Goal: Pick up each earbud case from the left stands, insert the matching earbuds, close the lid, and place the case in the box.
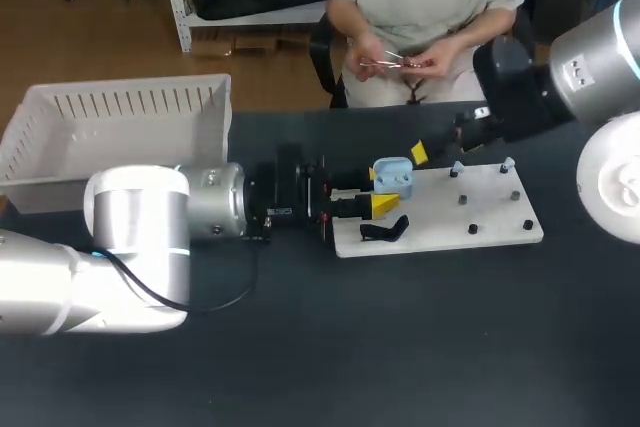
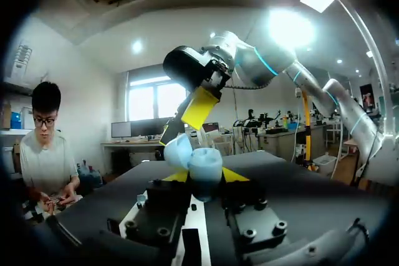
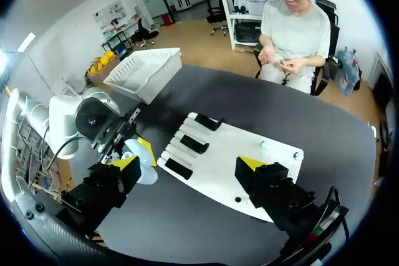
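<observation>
Dark bench (image 1: 420,347) carries a white board (image 1: 500,237) at its middle and the box (image 1: 120,97) at its far left corner. The left pincer (image 1: 380,190) comes in level from the left and pinches the case (image 1: 393,177) from two sides over the board's left end. The case's open face is turned up, and two dark sockets show in it. Its lid seems raised on the far side, though I cannot be sure.

The right pincer (image 3: 188,165) is spread wide with nothing between its fingers. It hangs just behind and to the right of the case, one yellow tip close above it in the left wrist view.

Two small pale-blue pieces, earbuds (image 1: 455,169) by my reading, stand along the board's far edge, to the right of the case. The right arm is plainly the nearer to them. I judge the coming move to be a short reach rightward for one, then back left and down into a socket. It depends on the sockets facing up toward that pincer.

Room is tight at the case, with the left fingers on both sides of it and a black stand (image 1: 385,231) just beside the nearer finger. The box is well apart to the left, behind the left arm's own wrist.
</observation>
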Robot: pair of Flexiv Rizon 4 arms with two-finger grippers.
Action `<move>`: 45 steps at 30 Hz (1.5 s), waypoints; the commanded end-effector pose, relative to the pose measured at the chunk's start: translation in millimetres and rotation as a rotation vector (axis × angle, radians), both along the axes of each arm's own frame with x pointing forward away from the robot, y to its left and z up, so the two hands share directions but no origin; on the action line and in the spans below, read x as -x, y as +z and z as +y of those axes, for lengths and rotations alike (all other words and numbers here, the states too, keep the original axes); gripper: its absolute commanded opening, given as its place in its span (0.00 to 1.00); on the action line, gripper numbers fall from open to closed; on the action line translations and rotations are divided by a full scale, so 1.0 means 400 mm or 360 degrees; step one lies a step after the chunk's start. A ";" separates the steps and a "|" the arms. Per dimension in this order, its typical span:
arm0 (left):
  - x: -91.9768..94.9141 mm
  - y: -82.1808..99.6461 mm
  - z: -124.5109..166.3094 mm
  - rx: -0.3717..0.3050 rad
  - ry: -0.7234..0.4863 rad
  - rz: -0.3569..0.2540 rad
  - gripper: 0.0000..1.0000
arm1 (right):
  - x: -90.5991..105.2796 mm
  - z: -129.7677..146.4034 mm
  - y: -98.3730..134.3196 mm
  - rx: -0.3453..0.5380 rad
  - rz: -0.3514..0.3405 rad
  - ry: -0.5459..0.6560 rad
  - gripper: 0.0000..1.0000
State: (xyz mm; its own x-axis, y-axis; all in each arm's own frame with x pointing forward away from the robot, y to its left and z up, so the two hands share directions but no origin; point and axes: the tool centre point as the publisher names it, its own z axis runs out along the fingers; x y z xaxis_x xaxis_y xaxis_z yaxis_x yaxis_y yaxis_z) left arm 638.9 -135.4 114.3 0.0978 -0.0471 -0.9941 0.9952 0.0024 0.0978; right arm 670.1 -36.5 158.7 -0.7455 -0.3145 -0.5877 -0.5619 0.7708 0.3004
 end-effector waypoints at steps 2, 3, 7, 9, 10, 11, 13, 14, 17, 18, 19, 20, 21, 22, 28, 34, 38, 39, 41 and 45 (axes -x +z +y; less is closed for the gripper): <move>0.000 -0.002 -0.002 0.0005 0.0004 -0.0003 0.00 | -0.027 -0.080 0.042 0.0258 0.0006 -0.0127 1.00; 0.000 -0.002 -0.002 0.0005 0.0004 -0.0003 0.00 | -0.042 -0.099 0.041 0.0312 0.0036 -0.0155 1.00; 0.000 -0.002 -0.002 0.0005 0.0004 -0.0003 0.00 | -0.087 -0.147 0.021 0.0484 0.0093 -0.0215 1.00; 0.000 -0.002 -0.002 0.0005 0.0004 -0.0003 0.00 | -0.110 -0.170 0.001 0.0577 0.0131 -0.0235 1.00; 0.000 -0.002 -0.002 0.0005 0.0004 -0.0003 0.00 | -0.123 -0.182 -0.015 0.0612 0.0174 -0.0242 1.00; 0.000 -0.002 -0.002 0.0005 0.0004 -0.0003 0.00 | -0.130 -0.189 -0.026 0.0666 0.0191 -0.0244 1.00; 0.000 -0.002 -0.002 0.0005 0.0004 -0.0003 0.00 | -0.145 -0.203 -0.054 0.0743 0.0232 -0.0236 1.00; 0.000 -0.002 -0.002 0.0005 0.0004 -0.0003 0.00 | -0.152 -0.207 -0.066 0.0749 0.0262 -0.0230 1.00; 0.000 -0.002 -0.002 0.0005 0.0004 -0.0003 0.00 | -0.175 -0.230 -0.110 0.0840 0.0320 -0.0221 1.00; 0.000 -0.002 -0.002 0.0005 0.0004 -0.0003 0.00 | -0.181 -0.236 -0.121 0.0853 0.0337 -0.0221 1.00; 0.000 -0.002 -0.002 0.0005 0.0004 -0.0003 0.00 | -0.187 -0.241 -0.132 0.0881 0.0344 -0.0217 1.00; 0.000 -0.002 -0.002 0.0005 0.0004 -0.0003 0.00 | -0.198 -0.248 -0.146 0.0907 0.0360 -0.0204 1.00; 0.000 -0.002 -0.002 0.0005 0.0004 -0.0003 0.00 | -0.203 -0.251 -0.154 0.0912 0.0373 -0.0196 1.00; 0.000 -0.002 -0.002 0.0005 0.0004 -0.0003 0.00 | -0.210 -0.255 -0.165 0.0936 0.0383 -0.0188 1.00; 0.000 -0.002 -0.002 0.0005 0.0004 -0.0003 0.00 | -0.255 -0.277 -0.211 0.0958 0.0419 -0.0172 1.00; 0.000 -0.002 -0.002 0.0005 0.0004 -0.0003 0.00 | -0.277 -0.294 -0.258 0.0956 0.0446 -0.0180 1.00; 0.000 -0.002 -0.002 0.0005 0.0004 -0.0003 0.00 | -0.279 -0.303 -0.279 0.0957 0.0450 -0.0191 1.00; 0.000 -0.002 -0.002 0.0005 0.0004 -0.0003 0.00 | -0.279 -0.306 -0.283 0.0963 0.0448 -0.0196 1.00; 0.000 -0.002 -0.002 0.0005 0.0004 -0.0003 0.00 | -0.278 -0.311 -0.288 0.0965 0.0447 -0.0202 0.97; 0.000 -0.002 -0.002 0.0005 0.0004 -0.0003 0.00 | -0.274 -0.318 -0.299 0.0966 0.0443 -0.0210 0.85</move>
State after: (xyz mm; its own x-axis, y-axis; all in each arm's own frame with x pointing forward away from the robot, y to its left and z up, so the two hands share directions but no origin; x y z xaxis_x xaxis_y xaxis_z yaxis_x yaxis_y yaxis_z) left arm 638.9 -135.4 114.3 0.0977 -0.0470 -0.9941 0.9952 0.0022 0.0977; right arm 779.8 -162.8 40.8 -0.8984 -0.4245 -0.1123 -0.4168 0.9049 -0.0860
